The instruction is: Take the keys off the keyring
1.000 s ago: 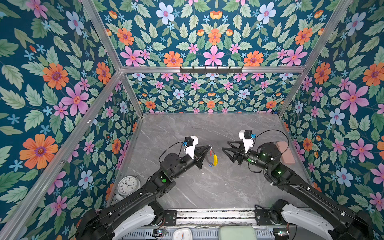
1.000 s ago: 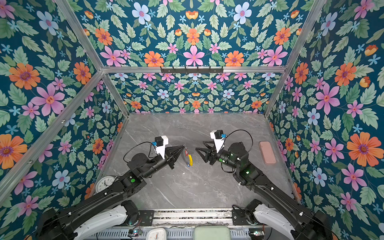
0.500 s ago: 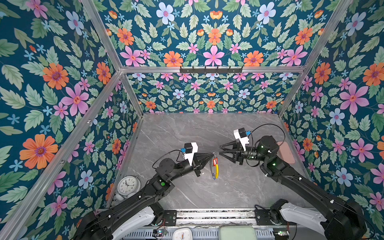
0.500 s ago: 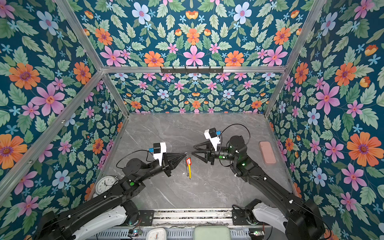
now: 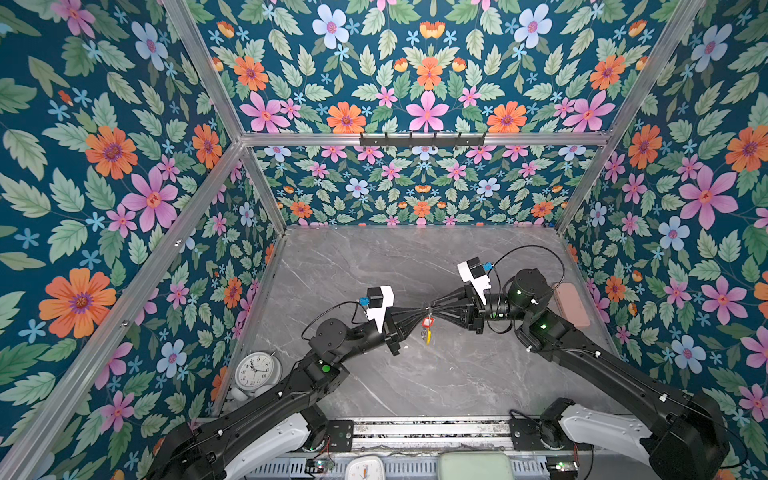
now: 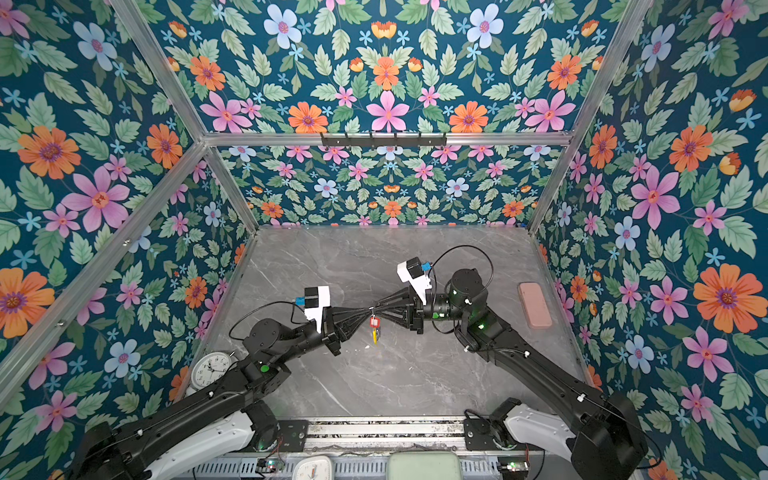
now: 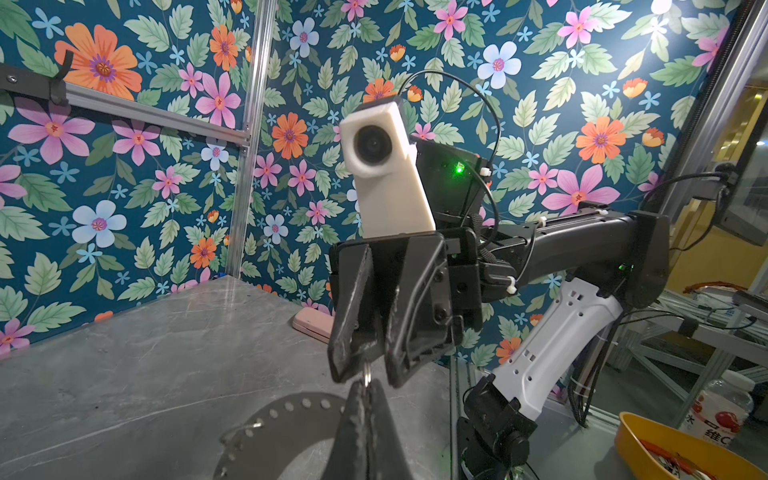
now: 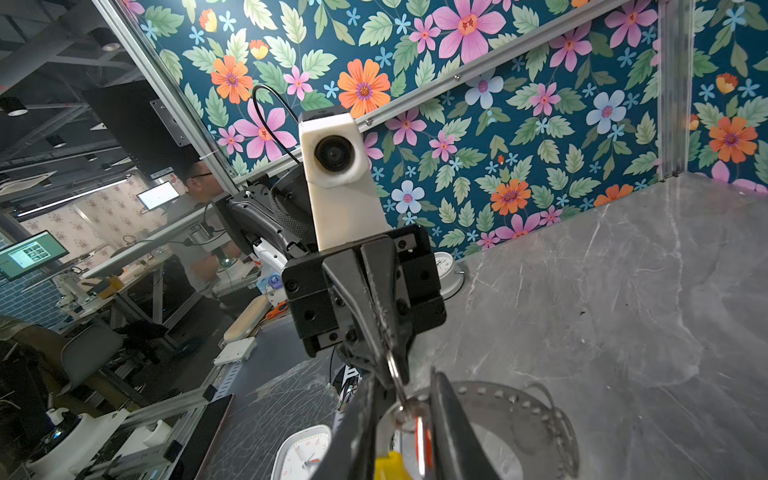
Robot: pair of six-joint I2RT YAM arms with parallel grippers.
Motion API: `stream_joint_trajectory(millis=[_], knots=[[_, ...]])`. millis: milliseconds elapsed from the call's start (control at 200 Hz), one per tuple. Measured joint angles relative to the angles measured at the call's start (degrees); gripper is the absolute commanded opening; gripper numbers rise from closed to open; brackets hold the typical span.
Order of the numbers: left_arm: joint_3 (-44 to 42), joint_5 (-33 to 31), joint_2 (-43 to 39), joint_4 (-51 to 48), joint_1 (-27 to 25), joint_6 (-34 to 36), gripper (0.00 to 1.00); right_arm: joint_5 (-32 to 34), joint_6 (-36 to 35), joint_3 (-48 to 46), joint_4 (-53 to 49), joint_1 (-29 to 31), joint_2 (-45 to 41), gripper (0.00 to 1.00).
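Red-tagged key (image 5: 427, 322) now sits between the narrowing, unclosed jaws of my right end effector (image 5: 435, 303), ready for pulling. My left end effector (image 5: 422, 311) clamps the keyring (image 5: 427, 336).

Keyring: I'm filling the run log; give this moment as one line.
left gripper: shut on keyring, off table | right gripper: jaws slightly apart at loop of red-tagged key | red-tagged key: on keyring

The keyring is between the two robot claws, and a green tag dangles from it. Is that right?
Not quite: the tag is red, not green. Both top views show it. So: the keyring is between the left gripper and the right gripper, and a red tag dangles from it.
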Motion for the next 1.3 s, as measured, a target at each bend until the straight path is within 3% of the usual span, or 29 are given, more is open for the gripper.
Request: stream_joint_trajectory(millis=[380,505,635,775,1065,1300], knots=[[-0.3,-1.4,0.6,0.9,0.0,-0.7,0.00,1.0,-0.5,0.0,-1.2,0.4,-0.1,0.00],[-0.3,-1.6,0.7,0.9,0.0,-0.9,0.00,1.2,-0.5,0.3,-2.2,0.4,-0.2,0.00],[-0.2,-1.6,0.5,0.3,0.0,-1.4,0.27,1.3,-2.1,1.4,-5.9,0.4,-1.0,0.00],[0.6,-1.6,-1.3,-2.1,0.4,-1.5,0.37,2.7,-7.0,5.6,-16.4,0.5,-1.7,0.00],[4.9,4.5,-0.8,-10.8,2.9,-2.0,0.36,5.2,-18.9,14.7,-37.7,0.5,0.0,0.00],[7.2,11.0,2.3,-15.8,3.0,-2.1,0.27,7.0,-24.1,19.3,-47.2,0.6,1.8,0.00]])
